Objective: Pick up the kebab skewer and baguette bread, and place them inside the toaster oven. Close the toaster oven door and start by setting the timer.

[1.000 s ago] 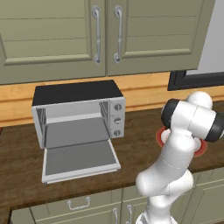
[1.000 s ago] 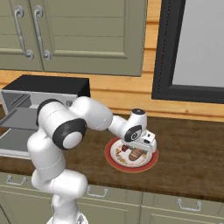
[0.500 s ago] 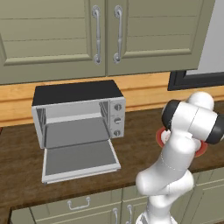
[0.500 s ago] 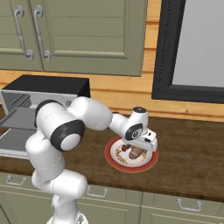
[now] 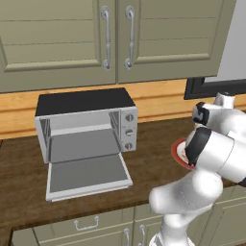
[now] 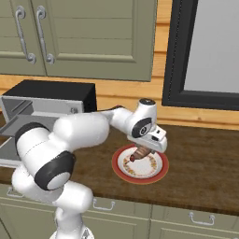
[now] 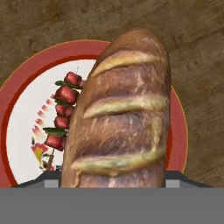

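You see the fingers (image 6: 141, 152) holding the baguette bread (image 7: 120, 113) just above the red-rimmed plate (image 6: 122, 169), where the kebab skewer (image 7: 62, 114) lies, on the dark wooden surface (image 6: 205, 163) beside the open toaster oven (image 5: 86, 127).

No readable text, label, brand, number or sign is showing anywhere. The three round knobs (image 5: 129, 131) on the silver-grey boxy toaster oven (image 5: 86, 129) are carrying no markings that can be read.
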